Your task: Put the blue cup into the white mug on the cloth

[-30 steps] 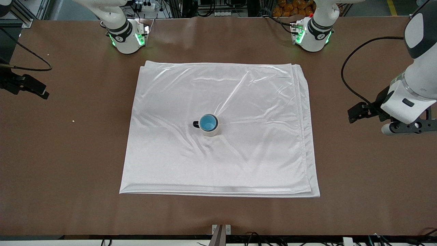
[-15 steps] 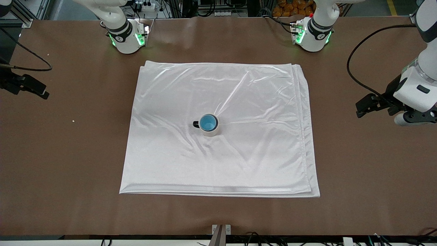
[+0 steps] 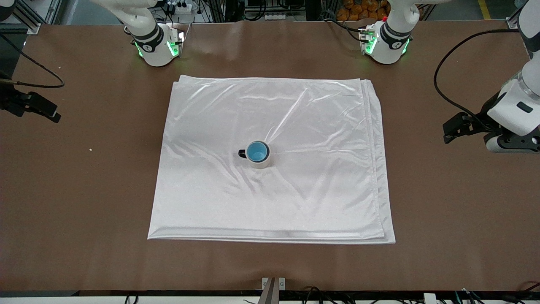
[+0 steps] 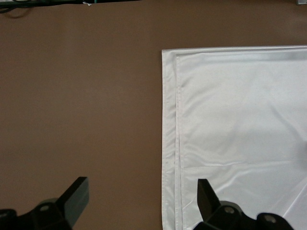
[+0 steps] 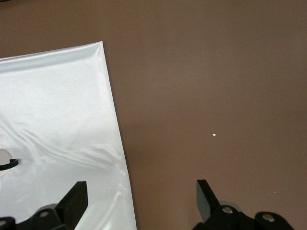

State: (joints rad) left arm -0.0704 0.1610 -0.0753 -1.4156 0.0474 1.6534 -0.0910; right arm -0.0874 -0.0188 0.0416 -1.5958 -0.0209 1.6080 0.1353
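The blue cup (image 3: 257,151) sits upright inside the white mug (image 3: 263,163), whose black handle points toward the right arm's end. Both stand near the middle of the shiny white cloth (image 3: 295,198). My left gripper (image 3: 512,144) hangs over bare table at the left arm's end, away from the cloth. In the left wrist view the left gripper (image 4: 143,196) is open and empty above the cloth's layered edge (image 4: 172,143). In the right wrist view the right gripper (image 5: 142,199) is open and empty over the cloth's edge (image 5: 72,120), with a sliver of the white mug (image 5: 4,156) showing.
The two arm bases (image 3: 158,46) (image 3: 386,42) glow green along the table's edge farthest from the front camera. A black cable (image 3: 447,84) loops by the left arm. A white crumb (image 3: 90,149) lies on the brown table toward the right arm's end.
The left arm has drawn away from the cloth, toward its own end of the table and a little higher. The cup, mug and cloth have not moved.
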